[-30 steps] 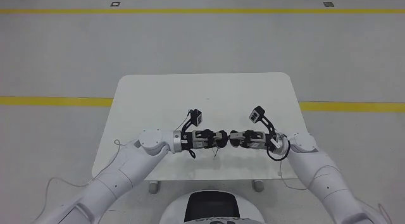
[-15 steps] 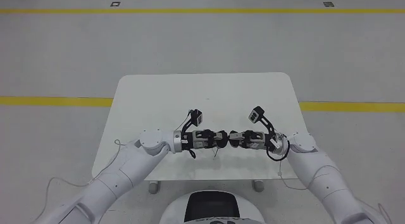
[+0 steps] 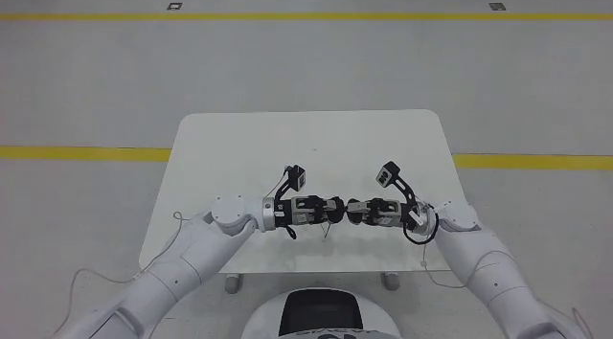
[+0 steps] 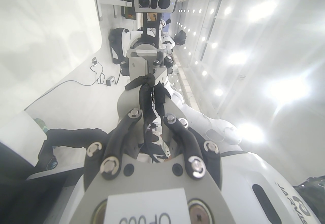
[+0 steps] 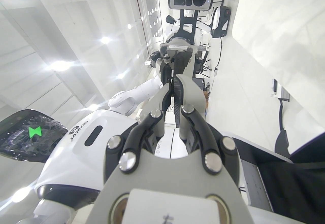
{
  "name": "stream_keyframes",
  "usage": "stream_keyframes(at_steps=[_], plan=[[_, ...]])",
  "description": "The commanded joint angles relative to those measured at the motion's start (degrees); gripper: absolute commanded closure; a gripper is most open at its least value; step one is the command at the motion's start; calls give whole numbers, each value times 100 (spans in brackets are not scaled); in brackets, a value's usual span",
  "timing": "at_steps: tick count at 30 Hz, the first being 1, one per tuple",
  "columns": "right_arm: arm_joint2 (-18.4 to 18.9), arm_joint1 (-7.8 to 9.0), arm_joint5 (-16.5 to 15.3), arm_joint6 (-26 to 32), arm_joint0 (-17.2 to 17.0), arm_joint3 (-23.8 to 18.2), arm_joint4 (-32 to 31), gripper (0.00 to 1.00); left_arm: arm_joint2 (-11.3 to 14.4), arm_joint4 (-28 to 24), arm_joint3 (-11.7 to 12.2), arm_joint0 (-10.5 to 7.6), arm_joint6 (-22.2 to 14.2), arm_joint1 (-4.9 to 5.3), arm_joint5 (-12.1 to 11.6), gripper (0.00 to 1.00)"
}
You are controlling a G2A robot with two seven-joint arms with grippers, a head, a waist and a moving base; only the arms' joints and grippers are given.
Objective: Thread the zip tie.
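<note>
The zip tie (image 3: 328, 228) is a thin dark strand that hangs in a small loop just below the two grippers. These meet tip to tip above the front part of the white table (image 3: 239, 157). My left gripper (image 3: 337, 211) comes in from the left and is shut on a dark strip of the tie (image 4: 145, 104) that runs between its fingers. My right gripper (image 3: 354, 212) faces it from the right, with its fingers (image 5: 180, 90) pressed close on the tie's other end. In each wrist view the other gripper sits straight ahead, almost touching. The tie's head is hidden between the fingertips.
The table's far half (image 3: 306, 138) is bare white surface. Its front edge (image 3: 192, 267) runs just under the arms. Grey floor with yellow lines (image 3: 86, 153) surrounds the table.
</note>
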Motion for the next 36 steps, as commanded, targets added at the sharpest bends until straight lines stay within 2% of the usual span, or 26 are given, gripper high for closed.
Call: stream_keyframes(at_steps=[1, 7, 10, 11, 12, 13, 21, 25, 32, 34, 36], plan=[[-5, 0, 0, 6, -1, 3, 3, 100, 1, -2, 3, 3, -2, -2, -3, 93], [-17, -1, 0, 8, 1, 15, 13, 100, 2, -17, 16, 10, -20, -10, -10, 100], [-20, -1, 0, 5, 1, 20, 20, 100, 3, -25, 24, 9, -46, -15, -27, 100], [-21, 0, 1, 7, 1, 21, 21, 93, 3, -26, 27, 7, -54, -16, -31, 100], [-23, 0, 10, 9, 0, 23, 30, 56, 3, -27, 32, 6, -64, -17, -36, 100], [-23, 0, 18, 8, -1, 25, 41, 0, 3, -27, 37, 5, -69, -18, -40, 100], [94, 37, 23, -62, -24, 46, 36, 0, -42, 54, 70, 18, -95, -2, -111, 100], [94, 37, 23, -62, -24, 46, 36, 0, -48, 297, 84, 22, -59, 18, -223, 100], [94, 37, 23, -62, -24, 46, 36, 0, -48, 295, 91, 26, -44, 17, -228, 100], [94, 37, 23, -62, -24, 46, 36, 0, -16, 688, 28, -12, 106, 29, -260, 100], [94, 37, 23, -62, -24, 46, 36, 0, -74, 1278, 58, -66, 353, 85, -275, 100]])
